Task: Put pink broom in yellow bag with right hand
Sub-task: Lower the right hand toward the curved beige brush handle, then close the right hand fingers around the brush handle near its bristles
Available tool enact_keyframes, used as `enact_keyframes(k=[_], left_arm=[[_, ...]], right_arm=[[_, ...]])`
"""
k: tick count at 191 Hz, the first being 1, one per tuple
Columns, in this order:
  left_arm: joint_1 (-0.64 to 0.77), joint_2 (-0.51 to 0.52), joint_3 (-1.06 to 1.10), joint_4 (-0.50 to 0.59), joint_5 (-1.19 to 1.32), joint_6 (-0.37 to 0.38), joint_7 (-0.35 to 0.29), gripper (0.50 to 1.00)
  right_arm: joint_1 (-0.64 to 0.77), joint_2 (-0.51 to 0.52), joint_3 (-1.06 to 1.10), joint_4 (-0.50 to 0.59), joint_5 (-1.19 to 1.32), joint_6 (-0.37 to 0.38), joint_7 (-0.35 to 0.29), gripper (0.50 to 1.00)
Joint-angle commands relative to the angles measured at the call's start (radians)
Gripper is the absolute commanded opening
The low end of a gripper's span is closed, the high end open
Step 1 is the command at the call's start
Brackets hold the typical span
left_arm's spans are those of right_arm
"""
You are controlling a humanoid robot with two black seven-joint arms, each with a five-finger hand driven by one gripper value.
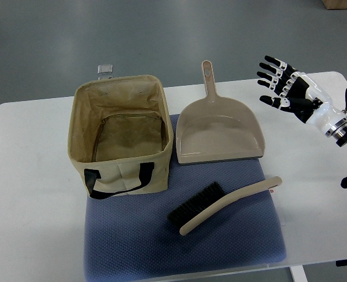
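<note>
broom (220,205) well below robot hand (282,85)

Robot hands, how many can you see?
1. The right hand is up over the table's right side, fingers spread, holding nothing, beside the dustpan. The left hand isn't in the picture.
</note>
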Motion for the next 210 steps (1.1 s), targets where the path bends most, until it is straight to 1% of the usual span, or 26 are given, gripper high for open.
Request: enact_keyframes(k=[1, 20, 47, 57, 70, 79, 92, 114, 135, 166, 197, 210], left_arm=[[0.000, 0.000, 0.000, 0.000, 0.000, 0.000, 0.000, 1.000], [0.000, 0.000, 0.000, 0.000, 0.000, 0.000, 0.000, 1.000], [0.000, 0.000, 0.000, 0.000, 0.000, 0.000, 0.000, 1.000], [0.000, 0.000, 0.000, 0.000, 0.000, 0.000, 0.000, 1.000], [0.000, 0.000, 0.000, 0.000, 0.000, 0.000, 0.000, 1.000], [0.000, 0.000, 0.000, 0.000, 0.000, 0.000, 0.000, 1.000], [0.000, 0.000, 0.000, 0.000, 0.000, 0.000, 0.000, 1.000], [0.000, 0.000, 0.000, 0.000, 0.000, 0.000, 0.000, 1.000], [0.000, 0.000, 0.000, 0.000, 0.000, 0.000, 0.000, 1.000], [0.000, 0.000, 0.000, 0.000, 0.000, 0.000, 0.000, 1.000], [0.000, 0.000, 0.000, 0.000, 0.000, 0.000, 0.000, 1.000], [0.000, 0.000, 0.000, 0.000, 0.000, 0.000, 0.000, 1.000]], right_arm=[[0.019, -0.043, -0.051, 0.045, -0.138, 0.000, 0.042, 0.928], [0.036, -0.098, -0.123, 0.111, -0.261, -0.006, 0.077, 0.928], [0.053, -0.146, -0.189, 0.196, -0.422, -0.022, 0.091, 0.928], [0.055, -0.157, -0.211, 0.220, -0.511, -0.051, 0.091, 0.928], [0.055, -0.174, -0.245, 0.246, -0.649, -0.111, 0.097, 0.928], [0.056, -0.197, -0.275, 0.263, -0.748, -0.155, 0.116, 0.928], [0.056, -0.226, -0.311, 0.297, -0.817, -0.184, 0.137, 0.928], [0.064, -0.281, -0.366, 0.377, -0.857, -0.187, 0.137, 0.928], [0.079, -0.313, -0.424, 0.423, -0.908, -0.192, 0.134, 0.928], [0.079, -0.316, -0.462, 0.433, -0.985, -0.221, 0.125, 0.921], [0.079, -0.315, -0.505, 0.432, -1.025, -0.292, 0.062, 0.903], [0.079, -0.315, -0.518, 0.432, -1.045, -0.299, 0.054, 0.874]])
